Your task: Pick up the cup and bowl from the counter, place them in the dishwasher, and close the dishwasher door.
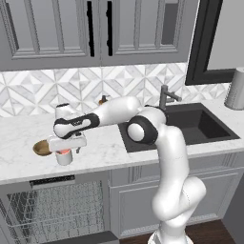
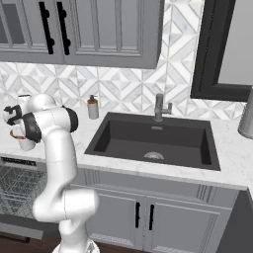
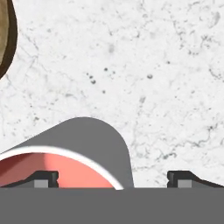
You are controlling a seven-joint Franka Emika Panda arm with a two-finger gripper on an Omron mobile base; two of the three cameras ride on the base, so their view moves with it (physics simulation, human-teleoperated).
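The cup, white outside and red-pink inside, stands on the counter near its front edge. My gripper hangs open right over it. In the hand view, one fingertip is over the cup's red inside. The other sits outside the grey-white wall, so the jaws straddle the rim of the cup. The brown bowl with its golden inside lies just left of the cup, and its edge shows at the hand view's top left. Below the counter, the dishwasher stands open with its wire rack showing and its door folded down.
A dark sink with a grey faucet lies right of the arm. A soap dispenser stands by the backsplash. A grey cylinder stands at the far right. Grey wall cabinets hang above.
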